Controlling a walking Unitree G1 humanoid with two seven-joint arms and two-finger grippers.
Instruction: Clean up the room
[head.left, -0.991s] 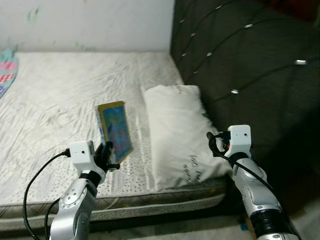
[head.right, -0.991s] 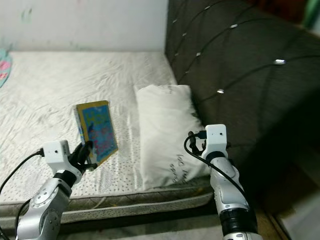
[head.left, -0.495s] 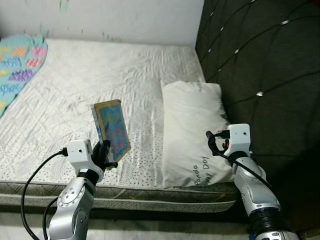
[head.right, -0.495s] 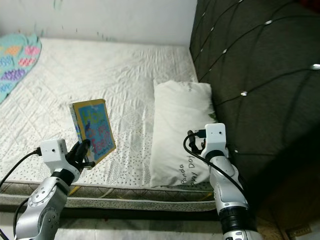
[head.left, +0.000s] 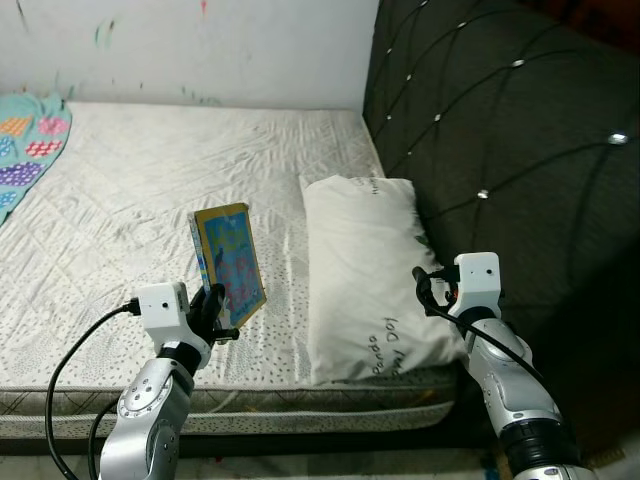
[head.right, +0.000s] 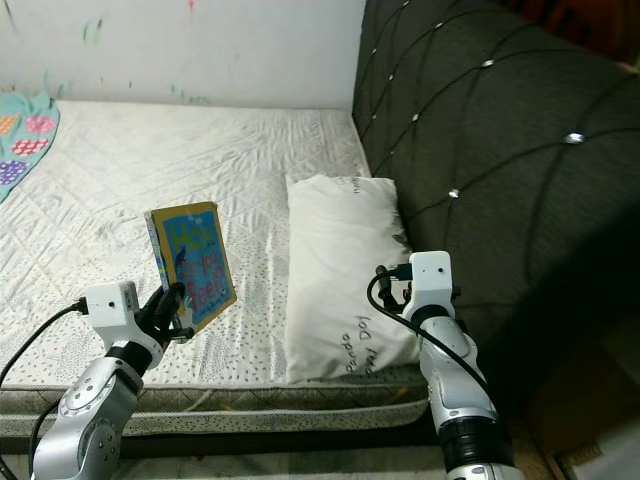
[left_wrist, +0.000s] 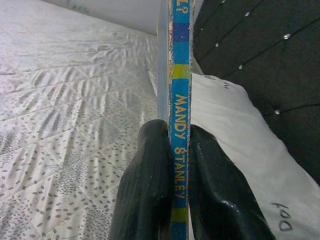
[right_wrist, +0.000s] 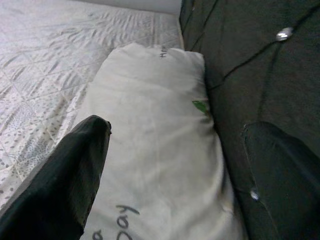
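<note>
A thin picture book (head.left: 230, 262) with a blue cover and yellow edge stands upright above the mattress's (head.left: 120, 200) near edge. My left gripper (head.left: 212, 305) is shut on its lower end. In the left wrist view both black fingers (left_wrist: 150, 190) press the book's blue spine (left_wrist: 180, 95). My right gripper (right_wrist: 177, 127) hangs open over the near end of the white pillow (head.left: 365, 270), with nothing between its fingers (right_wrist: 75, 175). The right arm (head.left: 478, 280) sits beside the pillow's lower right corner.
A dark tufted headboard (head.left: 500, 120) rises along the right side of the bed. A teal patterned blanket (head.left: 25, 140) lies at the far left. A white wall (head.left: 200, 40) stands behind the bed. The pillow (right_wrist: 155, 125) lies against the headboard.
The whole picture has shifted, so the camera moved. The left gripper still holds the book upright, and the right arm keeps the same pose.
</note>
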